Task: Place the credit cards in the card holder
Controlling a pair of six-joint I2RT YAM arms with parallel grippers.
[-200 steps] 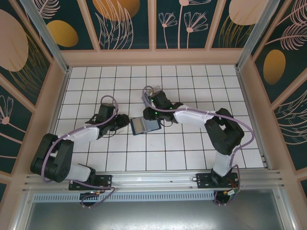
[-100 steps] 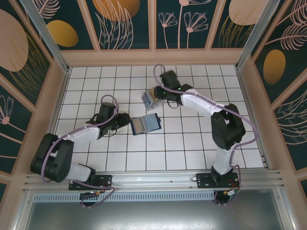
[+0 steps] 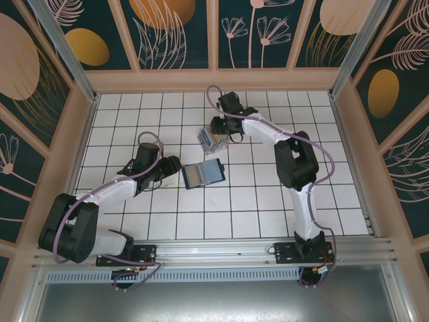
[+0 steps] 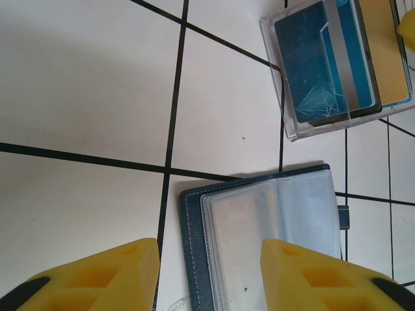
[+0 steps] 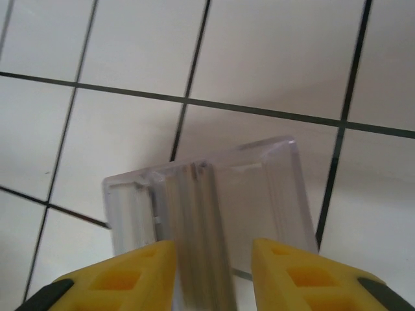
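Blue credit cards (image 4: 311, 65) and tan-gold card (image 4: 382, 52) stand in card box (image 4: 305, 133). Wallet (image 4: 259, 240) near card box, sleeves look empty. Left gripper (image 4: 207, 259) jaws apart, empty. Right gripper (image 5: 213, 259) astride card box, grip cannot be told. Task looks far from done.

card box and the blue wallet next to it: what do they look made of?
Card box: clear rigid plastic, glossy; the credit cards inside show through its walls. Wallet: dark blue matte cover, probably leather or faux leather, judging by the pale stitch line along its edge. Its inner sleeves look like soft clear film, slightly cloudy.
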